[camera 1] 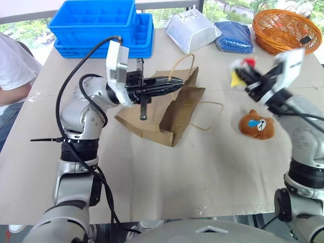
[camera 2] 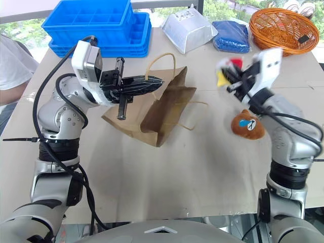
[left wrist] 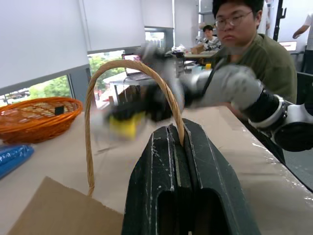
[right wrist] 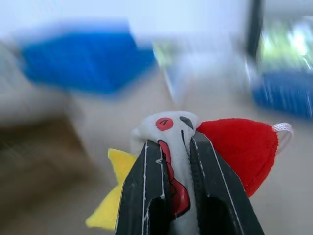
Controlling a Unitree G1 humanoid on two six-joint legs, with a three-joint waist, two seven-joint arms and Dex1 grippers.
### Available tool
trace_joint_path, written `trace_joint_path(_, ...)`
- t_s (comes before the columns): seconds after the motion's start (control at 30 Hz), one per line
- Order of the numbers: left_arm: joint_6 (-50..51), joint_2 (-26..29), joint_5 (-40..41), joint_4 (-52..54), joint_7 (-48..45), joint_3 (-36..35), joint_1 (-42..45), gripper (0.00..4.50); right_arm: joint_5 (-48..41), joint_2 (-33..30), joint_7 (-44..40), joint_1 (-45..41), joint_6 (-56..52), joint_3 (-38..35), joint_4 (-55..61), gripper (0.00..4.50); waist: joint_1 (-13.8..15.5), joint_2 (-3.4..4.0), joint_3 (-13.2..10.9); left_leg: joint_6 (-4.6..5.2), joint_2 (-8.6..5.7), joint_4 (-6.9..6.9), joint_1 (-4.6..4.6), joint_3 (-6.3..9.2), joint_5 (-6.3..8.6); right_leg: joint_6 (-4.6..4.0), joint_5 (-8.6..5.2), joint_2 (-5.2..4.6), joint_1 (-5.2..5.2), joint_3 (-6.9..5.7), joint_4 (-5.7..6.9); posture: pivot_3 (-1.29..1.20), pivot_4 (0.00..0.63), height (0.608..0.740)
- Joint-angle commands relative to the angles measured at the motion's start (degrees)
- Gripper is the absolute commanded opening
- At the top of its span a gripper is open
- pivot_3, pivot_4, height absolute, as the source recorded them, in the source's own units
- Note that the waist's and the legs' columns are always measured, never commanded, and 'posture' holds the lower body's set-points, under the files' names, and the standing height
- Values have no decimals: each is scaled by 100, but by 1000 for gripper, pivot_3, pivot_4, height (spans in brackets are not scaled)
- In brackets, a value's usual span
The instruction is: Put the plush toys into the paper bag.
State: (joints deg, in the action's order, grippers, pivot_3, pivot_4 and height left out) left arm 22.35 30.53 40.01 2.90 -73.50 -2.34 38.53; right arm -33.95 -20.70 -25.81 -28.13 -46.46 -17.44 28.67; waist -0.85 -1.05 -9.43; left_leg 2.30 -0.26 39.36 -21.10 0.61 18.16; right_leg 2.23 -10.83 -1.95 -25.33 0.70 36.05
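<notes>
In the head views, the left gripper sat nearest, its black fingers pressed together on one cord handle of the paper bag. The bag hung slumped from that handle, its lower part resting on the desk just below and beyond the gripper. Well off to that gripper's far side, the right gripper was raised above the desk with its fingers clamped on the white chicken, red comb and yellow marks poking out past the fingertips. The brown bear head lay on the desk just below the right gripper, apart from it. Beyond both grippers stood blue trays, a white-grey pouch, a blue packet and an orange basket. A person's white sleeve showed at the desk's edge beside the left arm.

The left wrist view showed the closed fingers pinching the tan handle, the bag's brown edge beneath, and the right gripper, blurred, ahead with yellow in it. A person in a green shirt sat behind the desk.

The right wrist view showed the two fingers squeezing the chicken, its comb to one side.
</notes>
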Motion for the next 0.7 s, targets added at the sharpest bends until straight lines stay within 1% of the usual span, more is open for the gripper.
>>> trace_joint_path(0.03, 181, -169, 253, -54, 198, -156, 229, 0, -782, -188, -378, -156, -192, 290, 706, 70, -1, 0, 0, 1, 0, 0, 1, 1, 0, 0, 0, 0, 0, -1, 4, 0, 150, 740)
trace_joint_path(0.07, 217, -199, 279, -68, 238, -177, 246, 0, -834, -250, -416, -165, -215, 387, 756, 70, -5, -1, 0, 1, 0, 0, 1, 1, 0, 0, 0, 0, 0, -1, 4, 0, 150, 740)
trace_joint_path(0.13, 270, -244, 322, -140, 298, -228, 300, 0, -675, -446, -638, -73, -277, 926, 682, 70, -8, 0, 0, 1, 1, 0, 3, -2, 0, 0, 0, 1, 0, 2, 4, 0, 150, 740)
trace_joint_path(0.27, 346, -310, 367, -239, 408, -282, 428, 0, 53, -790, -1012, 41, 66, 2185, 289, 70, -5, -1, 0, 0, -2, 3, 5, -8, 0, -1, -1, 0, 0, 5, 6, 0, 150, 740)
trace_joint_path(0.3, 358, -323, 366, -234, 421, -278, 438, 0, 170, -812, -1111, 28, 196, 2402, 194, 70, -4, -1, 0, 0, -2, 3, 4, -8, 0, -1, -1, 0, 0, 4, 6, 0, 150, 740)
trace_joint_path(0.37, 340, -350, 325, -187, 390, -210, 407, 0, 509, -841, -1307, -182, 440, 2876, -95, 70, -7, -1, 0, -1, -4, 4, 3, -9, -1, -1, -1, 0, 0, 5, 5, 0, 150, 740)
trace_joint_path(0.47, 391, -466, 365, -35, 464, -146, 335, 0, 1102, -739, -1636, -604, 910, 3651, -616, 70, -20, -1, 0, -23, -4, 4, 3, -11, -13, -1, 0, 0, -2, 6, 4, 0, 150, 740)
trace_joint_path(0.57, 366, -551, 318, 119, 499, -77, 206, 0, 1520, -397, -1794, -952, 1319, 4146, -1252, 70, -19, -1, 0, -25, -3, 4, 4, -8, -14, -1, 0, 2, -2, 3, 5, 0, 150, 740)
trace_joint_path(0.67, 484, -593, 426, 330, 649, -117, 58, 0, 1866, -158, -1828, -1060, 1817, 4252, -1701, 1228, -7, -1, 0, -26, -1, 3, 2, -5, -15, -1, 0, 1, -3, 2, 6, 0, 150, 740)
trace_joint_path(0.7, 529, -587, 470, 396, 692, -143, 10, 0, 1967, -145, -1812, -1035, 1963, 4232, -1752, 1785, 5, -1, 0, -26, -1, 3, -3, -4, -15, -1, 0, -2, -6, 1, 5, 0, 150, 740)
